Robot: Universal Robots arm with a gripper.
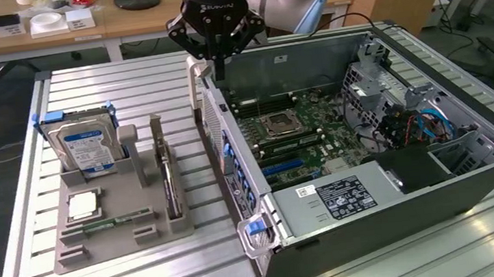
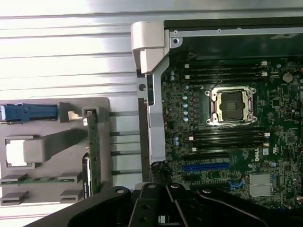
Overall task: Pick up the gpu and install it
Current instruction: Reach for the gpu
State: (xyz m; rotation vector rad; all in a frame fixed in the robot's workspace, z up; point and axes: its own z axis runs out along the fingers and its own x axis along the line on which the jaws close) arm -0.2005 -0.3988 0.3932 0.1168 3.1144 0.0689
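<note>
The gpu [image 1: 171, 184] stands on edge in a slot of the grey holder [image 1: 120, 245] on the exterior view's left, a thin green card with a dark face. In the wrist view the gpu [image 2: 93, 151] is seen edge-on in the holder [image 2: 52, 142]. My gripper [image 1: 217, 67] hangs shut and empty over the rear corner of the open computer case [image 1: 373, 201], well away from the card. Its fingers meet in the wrist view, where the gripper [image 2: 160, 183] hovers above the case wall, near the blue slot [image 2: 206, 166] on the motherboard [image 2: 227, 142].
The holder also carries a silver hard drive [image 1: 87, 147], a processor [image 1: 84, 205] and a memory stick [image 1: 100, 226]. A white latch bar [image 1: 194, 89] stands up at the case's side wall. Cables and drive cages [image 1: 410, 121] crowd the case's far end.
</note>
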